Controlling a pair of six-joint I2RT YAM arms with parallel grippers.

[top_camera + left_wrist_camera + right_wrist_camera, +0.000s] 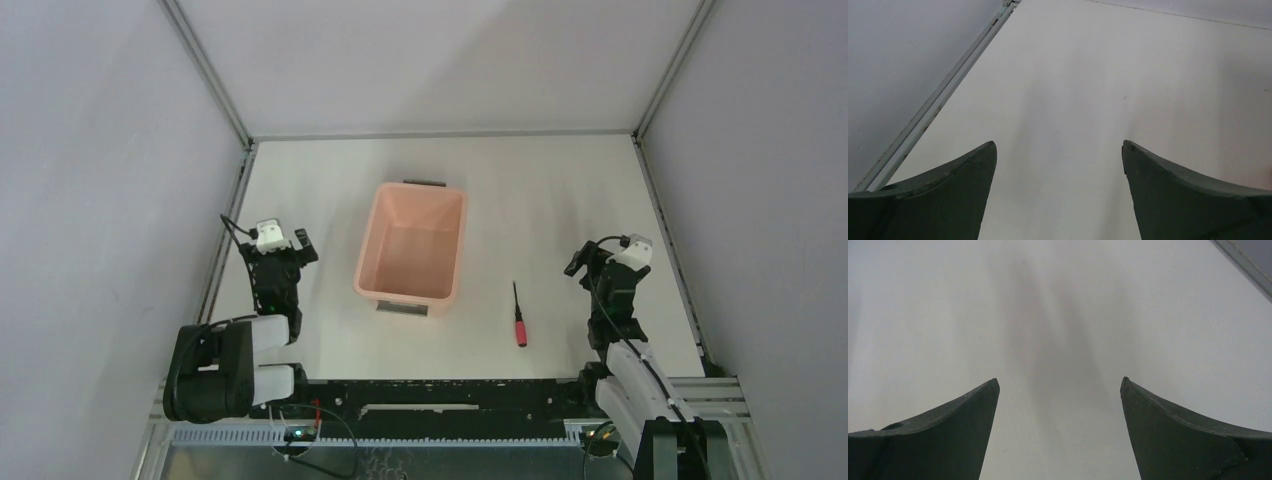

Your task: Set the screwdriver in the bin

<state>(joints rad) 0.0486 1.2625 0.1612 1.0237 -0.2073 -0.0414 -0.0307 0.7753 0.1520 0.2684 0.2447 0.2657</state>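
Left wrist and right wrist views show the left gripper (1059,145) and right gripper (1060,382) both wide open and empty, and in the top view the screwdriver (518,315) lies on the table (560,200), red handle nearest, tip pointing away, right of the bin (411,243), not touching it.

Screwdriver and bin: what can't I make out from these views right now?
- Screwdriver: in the top view only, too small to tell its tip.
- Bin: outside both wrist views; they show fingers, table, and the walls and frame at its edge.
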